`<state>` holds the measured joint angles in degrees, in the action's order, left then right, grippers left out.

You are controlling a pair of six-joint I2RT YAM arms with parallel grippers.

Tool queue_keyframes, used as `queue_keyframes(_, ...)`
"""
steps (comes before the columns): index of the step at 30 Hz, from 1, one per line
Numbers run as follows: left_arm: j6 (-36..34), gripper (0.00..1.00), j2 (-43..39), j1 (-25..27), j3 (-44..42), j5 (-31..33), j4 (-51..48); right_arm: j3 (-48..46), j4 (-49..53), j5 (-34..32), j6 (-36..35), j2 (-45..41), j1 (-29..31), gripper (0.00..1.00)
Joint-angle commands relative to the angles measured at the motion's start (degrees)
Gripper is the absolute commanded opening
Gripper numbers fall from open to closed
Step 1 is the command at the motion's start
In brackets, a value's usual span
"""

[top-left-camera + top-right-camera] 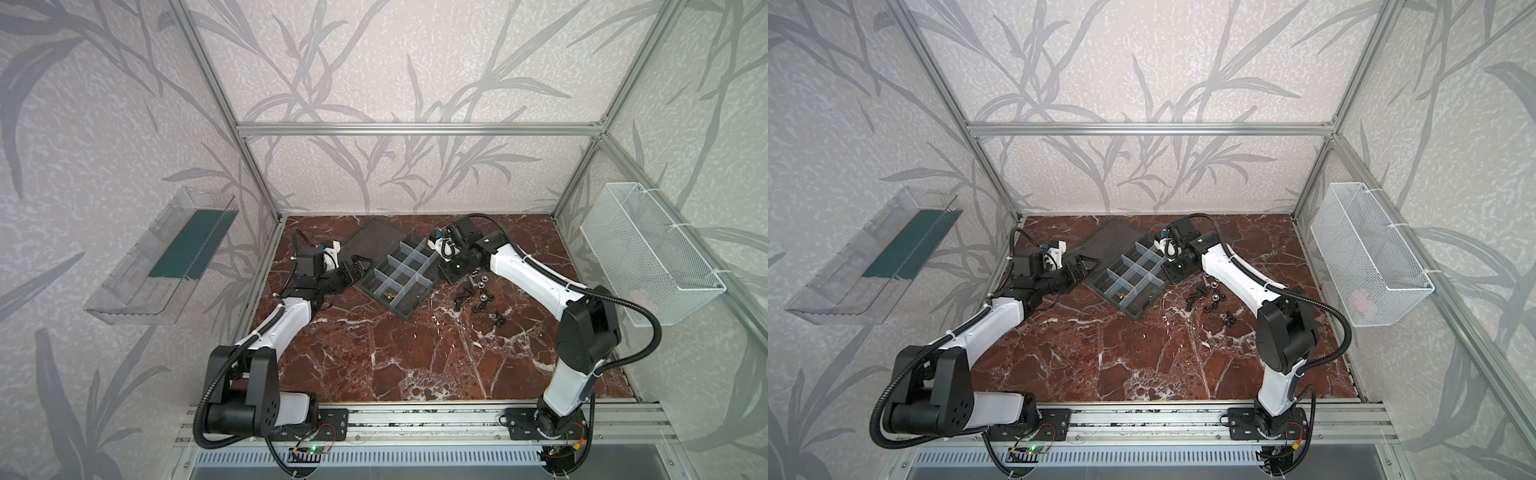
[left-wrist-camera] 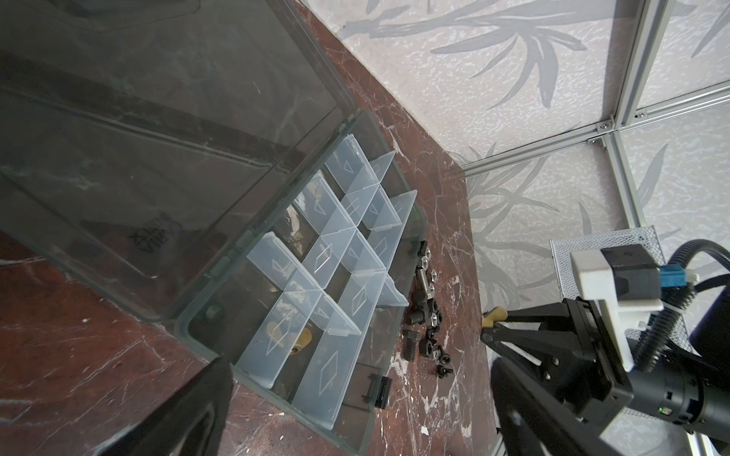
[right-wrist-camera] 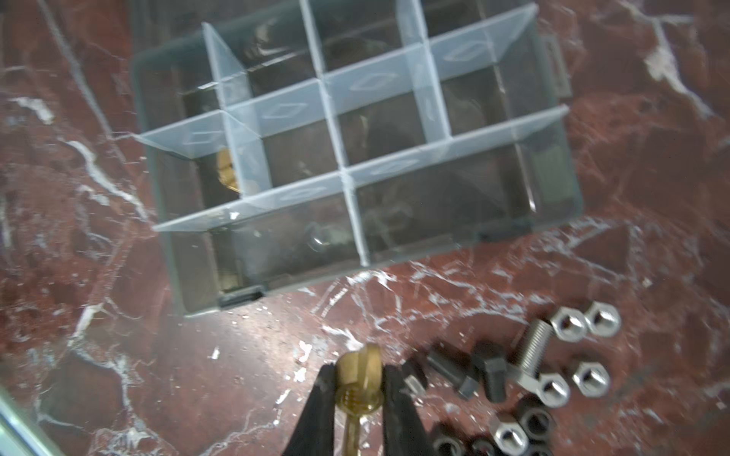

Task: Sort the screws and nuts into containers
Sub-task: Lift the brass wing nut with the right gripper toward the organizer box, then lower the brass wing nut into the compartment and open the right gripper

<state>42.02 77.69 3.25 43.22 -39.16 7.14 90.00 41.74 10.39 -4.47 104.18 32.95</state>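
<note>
My right gripper (image 3: 357,375) is shut on a brass nut (image 3: 357,365), well above the marble beside the loose pile. That pile holds black screws (image 3: 490,371) and silver nuts (image 3: 569,324); both top views show it right of the organizer as screws and nuts (image 1: 478,296) (image 1: 1210,297). The open grey organizer (image 1: 409,312) has whitish dividers forming the containers (image 3: 375,130). One cell holds brass nuts (image 3: 227,173) (image 2: 300,339). My left gripper (image 1: 357,268) (image 2: 359,367) hangs open and holds nothing, at the organizer's left side.
The organizer's flat lid (image 1: 370,241) lies open toward the back wall. A white mesh basket (image 1: 648,253) hangs on the right wall and a clear bin (image 1: 166,253) on the left wall. Aluminium frame posts (image 1: 266,195) border the marble table (image 1: 395,357).
</note>
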Motion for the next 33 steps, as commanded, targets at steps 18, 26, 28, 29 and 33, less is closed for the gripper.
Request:
queue_keyframes(18,2.1,0.99,-6.8,-5.1,-5.6,-2.0,1.0,15.2,-12.6,6.5,4.6,20.0,11.0,0.0)
queue_keyframes(26,2.3,1.0,-6.6,-5.3,-6.0,-2.4,1.6,16.6,-10.7,5.5,4.6,23.4,12.2,0.0)
queue_keyframes(28,2.3,0.99,-6.6,-5.4,-6.0,-2.4,1.7,16.4,-10.4,5.3,4.6,23.6,12.2,0.0)
queue_keyframes(29,2.4,1.0,-6.4,-5.4,-6.0,-2.5,1.8,16.4,-10.2,5.1,4.5,23.7,12.2,0.0)
queue_keyframes(33,2.5,0.99,-6.4,-5.4,-6.0,-2.6,2.2,16.6,-9.4,4.4,4.4,24.3,12.2,0.11)
